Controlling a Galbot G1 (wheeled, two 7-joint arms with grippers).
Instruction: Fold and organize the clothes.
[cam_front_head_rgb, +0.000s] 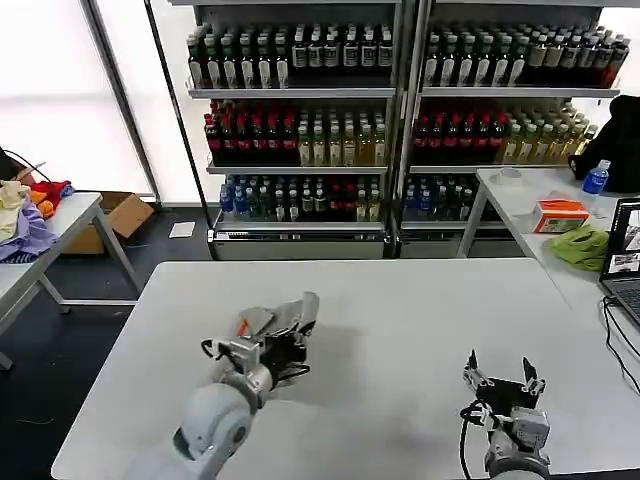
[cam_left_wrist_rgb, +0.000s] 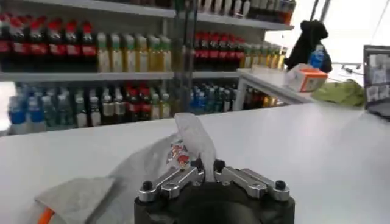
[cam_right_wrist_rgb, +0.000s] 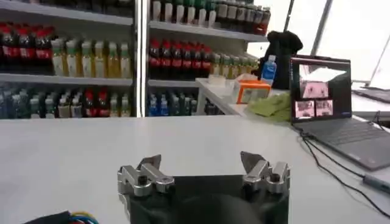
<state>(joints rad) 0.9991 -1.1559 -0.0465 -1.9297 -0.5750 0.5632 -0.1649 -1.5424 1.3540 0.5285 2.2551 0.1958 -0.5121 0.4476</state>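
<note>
Lying crumpled on the left-centre of the white table (cam_front_head_rgb: 400, 320), the light grey shirt (cam_front_head_rgb: 285, 318) is a soft, matte cotton bundle, bunched into a low mound with one limp fold pulled up into a peak. In the left wrist view that peak rises between the fingertips of the left gripper (cam_left_wrist_rgb: 208, 165), which are pinched together on the fabric; a small red and multicoloured print (cam_left_wrist_rgb: 178, 153) shows on the cloth just beside the pinch, and an orange-red stripe (cam_left_wrist_rgb: 46, 215) edges a flat flap of the shirt lying on the tabletop. From the head view the same stripe peeks out at the shirt's left side, and the left gripper, a dark, angular metal and plastic claw on a rounded pale grey arm, sits right against the near side of the bundle.

The right gripper (cam_front_head_rgb: 503, 377) rests well apart from the shirt, near the table's front right edge, its two dark pointed fingers (cam_right_wrist_rgb: 149, 163) spread wide with nothing between them.

The tabletop is smooth and bare around the shirt. To the right stands a second white table with a bright green cloth (cam_front_head_rgb: 583, 246), an orange and white box (cam_front_head_rgb: 560, 214), a blue-capped bottle (cam_front_head_rgb: 596, 178) and an open laptop (cam_front_head_rgb: 625, 260). Behind, metal shelves (cam_front_head_rgb: 400, 130) hold tight rows of glossy drink bottles. Far left, a lilac, red and yellow garment pile (cam_front_head_rgb: 28, 215) slumps on another table.
</note>
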